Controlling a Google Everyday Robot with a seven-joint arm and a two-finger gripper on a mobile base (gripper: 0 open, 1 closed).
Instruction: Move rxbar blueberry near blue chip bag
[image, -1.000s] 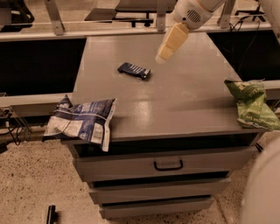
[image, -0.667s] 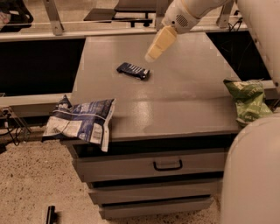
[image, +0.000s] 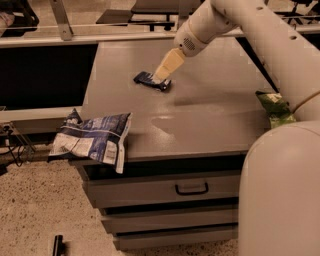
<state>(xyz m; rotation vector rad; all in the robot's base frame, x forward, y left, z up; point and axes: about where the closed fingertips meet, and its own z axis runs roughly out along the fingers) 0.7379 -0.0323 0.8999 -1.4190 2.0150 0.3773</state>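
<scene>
The rxbar blueberry (image: 149, 80) is a small dark navy bar lying flat on the grey cabinet top (image: 210, 115), toward the back left of centre. My gripper (image: 164, 73) reaches down from the upper right, its pale fingertips just above or touching the bar's right part. The blue chip bag (image: 92, 140) is a crumpled blue-and-white bag hanging over the front left corner of the top, well apart from the bar.
A green chip bag (image: 274, 107) lies at the right edge, partly behind my white arm (image: 260, 30). Drawers with a dark handle (image: 191, 189) sit below the top. My robot body (image: 282, 195) fills the lower right. A speckled floor lies at the left.
My gripper has come down and to the left, from above the back of the top to the bar. The bar and the bags have not moved.
</scene>
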